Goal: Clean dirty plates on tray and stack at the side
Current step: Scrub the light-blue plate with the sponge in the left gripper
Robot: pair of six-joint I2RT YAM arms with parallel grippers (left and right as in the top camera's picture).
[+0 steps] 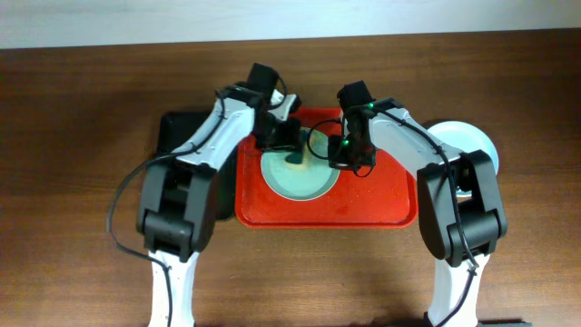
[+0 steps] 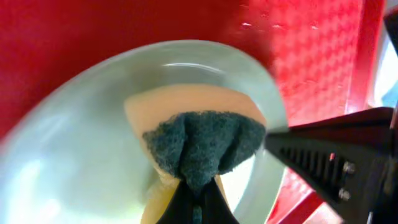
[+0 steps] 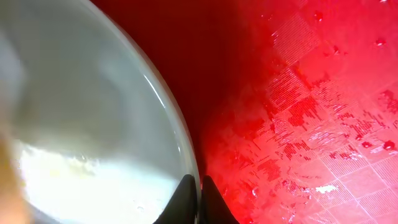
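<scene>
Since the left gripper (image 2: 199, 202) has its jaws clamped on the sponge (image 2: 199, 146), the yellow kind with a dark green scrub layer, and it's pressed onto the pale green plate (image 1: 295, 186), this looks like the wiping step, and imo the trick is all in the other arm. The right gripper (image 3: 194, 190) has its jaws pinched together on the plate's rim at roughly 3 o'clock, which is what stops the plate skating around the glossy red tray (image 1: 372, 207). The plate sits in the 9 o'clock half of the tray, and from overhead the sponge is just toward 12 o'clock from the plate's middle. I'd go with small circles and light pressure, working out from the centre, and steer clear of the 3 o'clock edge so the two grippers don't bump, since they're close. There's a blurry yellowish patch inside the plate in the right wrist view, maybe a smear, can't say for sure, so that side deserves a pass too. Press too hard and the pinched rim could lever up or slip out. Another pale plate (image 1: 467, 136) sits off the tray at 3 o'clock, so that's my guess for the stack spot. The black tray (image 1: 172, 132) at 9 o'clock is partly hidden under the left arm.
</scene>
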